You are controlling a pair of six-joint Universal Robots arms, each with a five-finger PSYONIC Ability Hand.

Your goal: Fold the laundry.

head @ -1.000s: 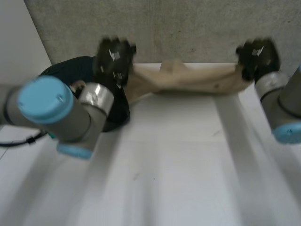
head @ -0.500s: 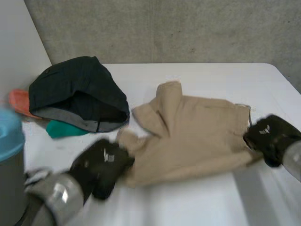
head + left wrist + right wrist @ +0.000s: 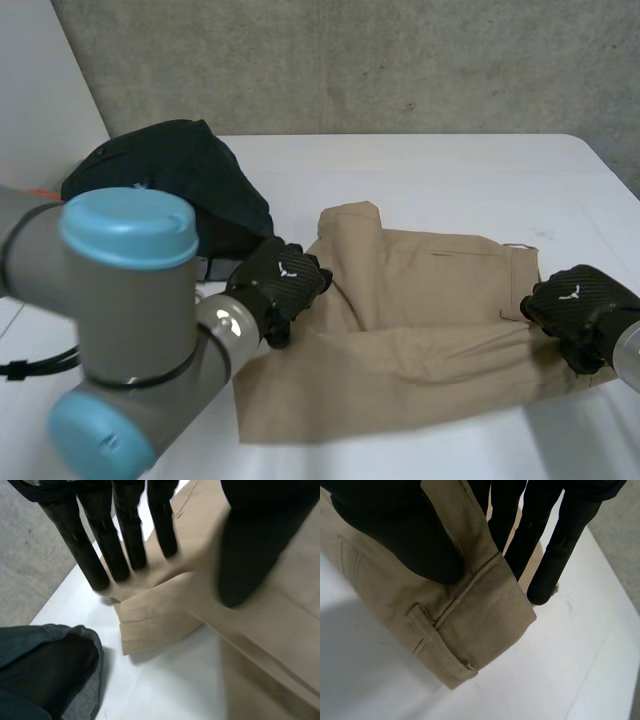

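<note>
- The white table (image 3: 420, 170) runs from the near edge to a grey concrete wall (image 3: 350, 60) at the far side.
- The left arm (image 3: 120, 330) reaches in from the near left, a light-blue cap on its joint.
- The tan trousers (image 3: 420, 300) lie spread on the table, right of the middle. Their waistband (image 3: 485, 615) is at the right and the leg end at the left, with one flap folded over on the far left side.
- A dark garment (image 3: 170, 165) with a grey lining lies bunched at the far left, just beside the trousers' left end and apart from it.
- The left hand (image 3: 280, 285) is over the left end of the trousers. Its fingers (image 3: 122, 540) are straight and spread, and the thumb (image 3: 260, 545) stands well off to the side above flat cloth.
- The right hand (image 3: 578, 310) is at the right edge of the trousers and pinches the waistband, with the thumb (image 3: 405, 535) on one face and straight fingers (image 3: 560, 545) behind the other.
- A belt loop (image 3: 432, 635) lies on the waistband just beyond that thumb.
</note>
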